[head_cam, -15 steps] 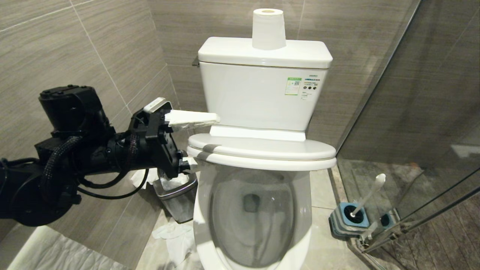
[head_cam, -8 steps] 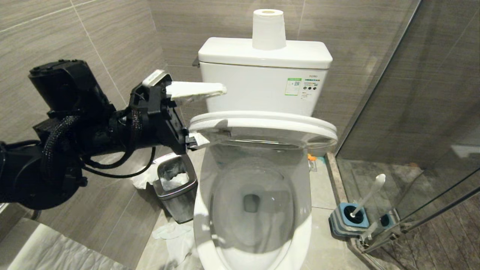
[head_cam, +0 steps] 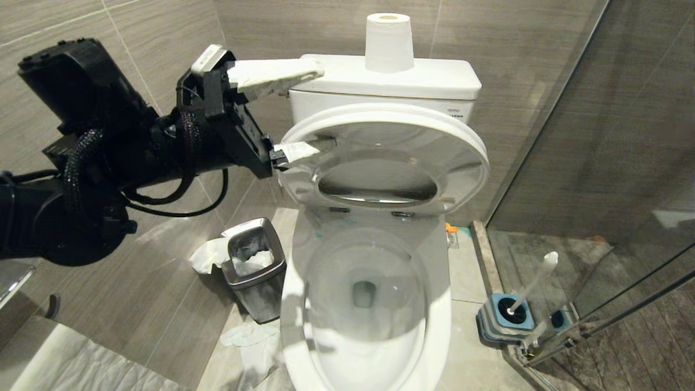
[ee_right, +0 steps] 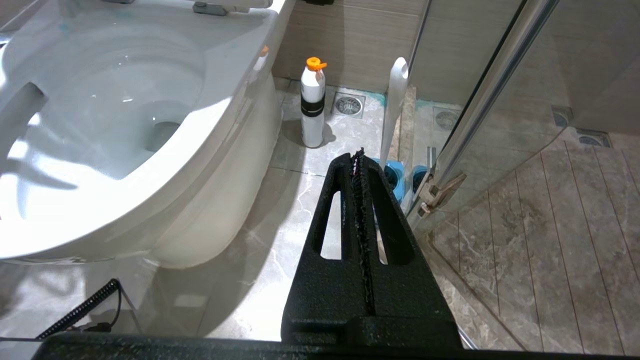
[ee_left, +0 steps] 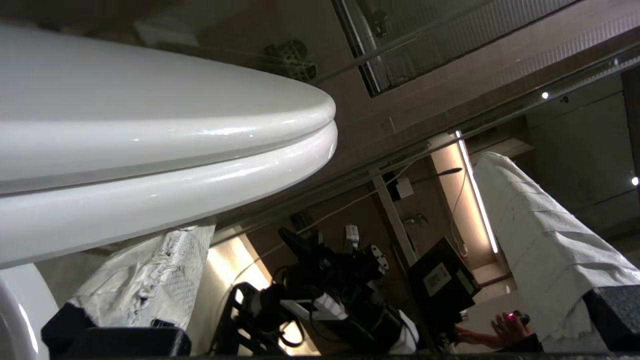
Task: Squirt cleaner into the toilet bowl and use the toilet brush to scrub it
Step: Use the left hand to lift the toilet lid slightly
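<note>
Since a second ago, seat and lid (head_cam: 385, 157) have swung from partly raised to steeply raised toward the tank (head_cam: 429, 81); left gripper (head_cam: 298, 111) has risen with them. Its paper-wrapped fingers (head_cam: 274, 73) stand wide apart, lower one under the seat's left edge, upper one level with the tank lid. Steel bin (head_cam: 255, 266) sits on the floor, left of the bowl (head_cam: 293, 304). Bowl uncovered, water inside; faint blue smears (head_cam: 347, 222) on the rim near the hinges. Brush (head_cam: 535, 282) stands in its base, right of bowl, by the glass door (head_cam: 597, 163). Right gripper (ee_right: 357, 155) hangs low near the brush, fingers pressed together, empty. Bottle (ee_right: 313, 102) stands beside the bowl.
</note>
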Robot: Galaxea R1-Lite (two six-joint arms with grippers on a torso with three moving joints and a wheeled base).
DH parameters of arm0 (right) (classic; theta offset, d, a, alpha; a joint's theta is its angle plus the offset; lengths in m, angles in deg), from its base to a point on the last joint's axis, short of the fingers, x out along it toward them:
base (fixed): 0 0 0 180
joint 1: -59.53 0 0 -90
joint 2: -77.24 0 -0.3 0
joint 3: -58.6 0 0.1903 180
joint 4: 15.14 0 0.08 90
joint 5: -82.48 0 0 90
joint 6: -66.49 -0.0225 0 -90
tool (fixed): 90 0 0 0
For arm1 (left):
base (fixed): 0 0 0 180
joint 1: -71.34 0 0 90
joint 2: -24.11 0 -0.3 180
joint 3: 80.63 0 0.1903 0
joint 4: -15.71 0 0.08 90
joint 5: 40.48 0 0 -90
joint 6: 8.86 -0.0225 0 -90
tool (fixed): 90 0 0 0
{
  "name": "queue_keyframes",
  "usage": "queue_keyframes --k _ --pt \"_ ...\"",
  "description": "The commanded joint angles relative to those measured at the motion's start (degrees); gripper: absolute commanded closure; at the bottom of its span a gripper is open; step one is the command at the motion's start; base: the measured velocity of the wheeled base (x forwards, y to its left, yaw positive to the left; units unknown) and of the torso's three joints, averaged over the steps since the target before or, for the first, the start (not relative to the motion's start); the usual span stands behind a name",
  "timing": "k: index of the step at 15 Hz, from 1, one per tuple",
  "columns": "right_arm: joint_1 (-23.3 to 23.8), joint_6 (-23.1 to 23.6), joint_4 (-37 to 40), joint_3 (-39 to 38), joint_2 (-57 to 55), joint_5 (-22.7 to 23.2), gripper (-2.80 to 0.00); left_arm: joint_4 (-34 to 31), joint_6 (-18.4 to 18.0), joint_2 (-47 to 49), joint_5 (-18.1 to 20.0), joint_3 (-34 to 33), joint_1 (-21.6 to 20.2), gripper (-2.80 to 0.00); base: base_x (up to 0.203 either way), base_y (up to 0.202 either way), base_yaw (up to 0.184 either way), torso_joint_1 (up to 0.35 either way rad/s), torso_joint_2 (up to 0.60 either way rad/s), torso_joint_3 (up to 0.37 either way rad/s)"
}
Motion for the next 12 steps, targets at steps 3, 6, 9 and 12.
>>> queue_keyframes --k 3,6,9,12 --pt "0.00 0.00 0.02 -0.07 -0.05 0.00 0.00 1.53 -4.08 9.65 0.42 9.73 0.48 -2.80 0.000 0.000 0.000 0.000 0.00 0.000" --pt "0.00 0.00 0.02 0.01 0.04 0.00 0.00 1.61 -6.81 16.11 0.44 18.02 0.56 -2.80 0.000 0.000 0.000 0.000 0.00 0.000" --pt "0.00 0.00 0.02 -0.02 0.00 0.00 0.00 1.55 -9.16 21.68 0.25 26.47 -0.06 -2.80 0.000 0.000 0.000 0.000 0.00 0.000" --pt "0.00 0.00 0.02 0.01 0.04 0.00 0.00 1.26 -10.25 25.81 0.13 33.86 -0.80 -2.80 0.000 0.000 0.000 0.000 0.00 0.000"
